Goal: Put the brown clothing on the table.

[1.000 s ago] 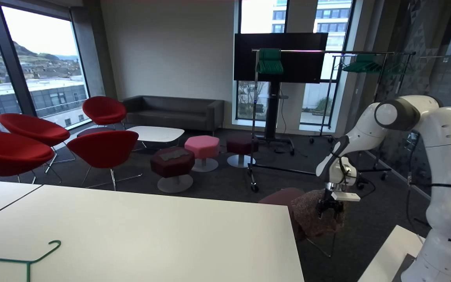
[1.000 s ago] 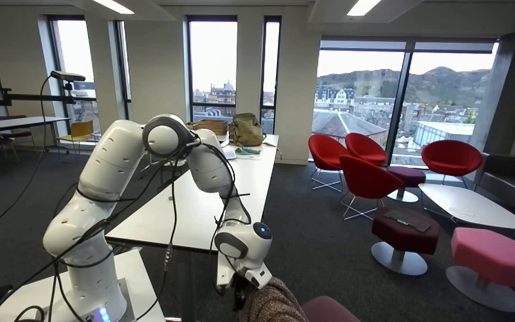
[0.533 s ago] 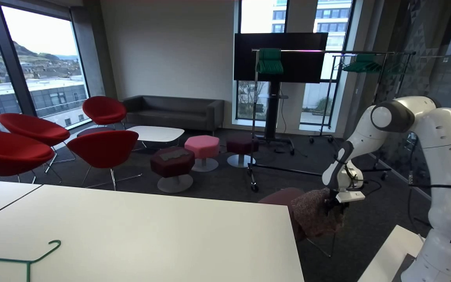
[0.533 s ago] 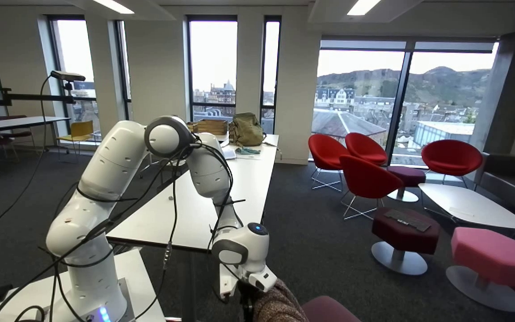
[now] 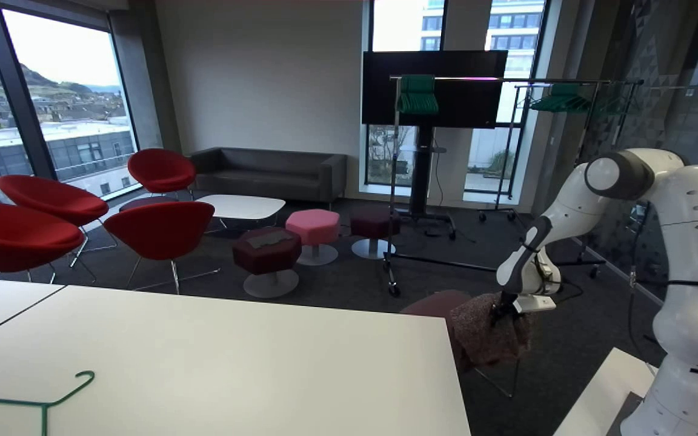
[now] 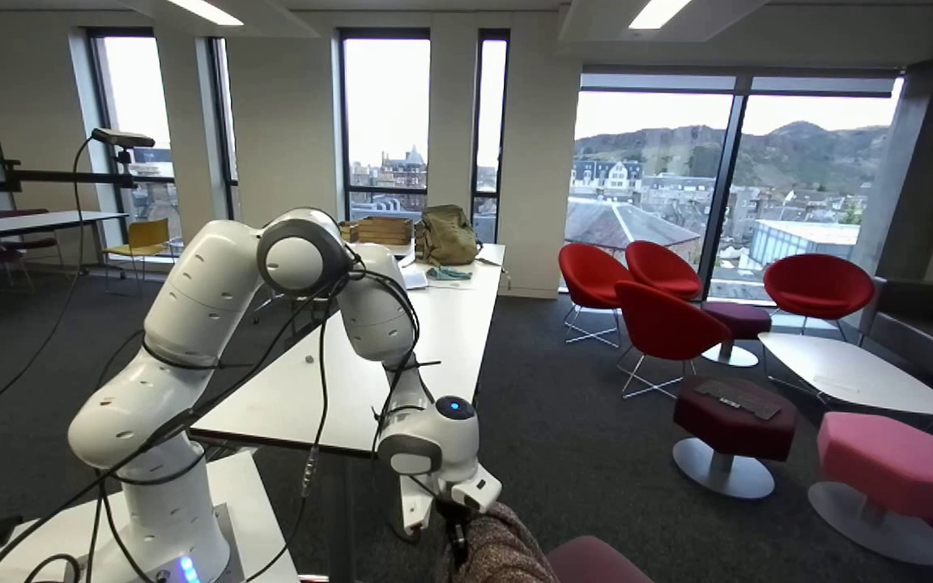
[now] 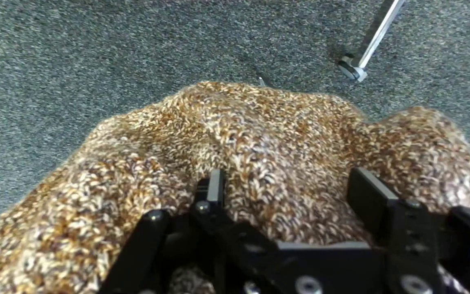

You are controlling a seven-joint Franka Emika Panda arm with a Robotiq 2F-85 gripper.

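Spread jaws straddle a raised fold of the brown knitted garment, likely so that a squeeze from our gripper would gather cloth rather than skim over it; whether both sides touch the knit, we cannot tell. In an exterior view, the garment drapes over a maroon chair, which probably props it high enough for us to reach. From there the cream-white table lies toward nine o'clock, so we judge that a lift should come first, clearing its near edge.

The brown clothing is flecked with cream and rust — gripper black, desk plain cream-white, hanger green.
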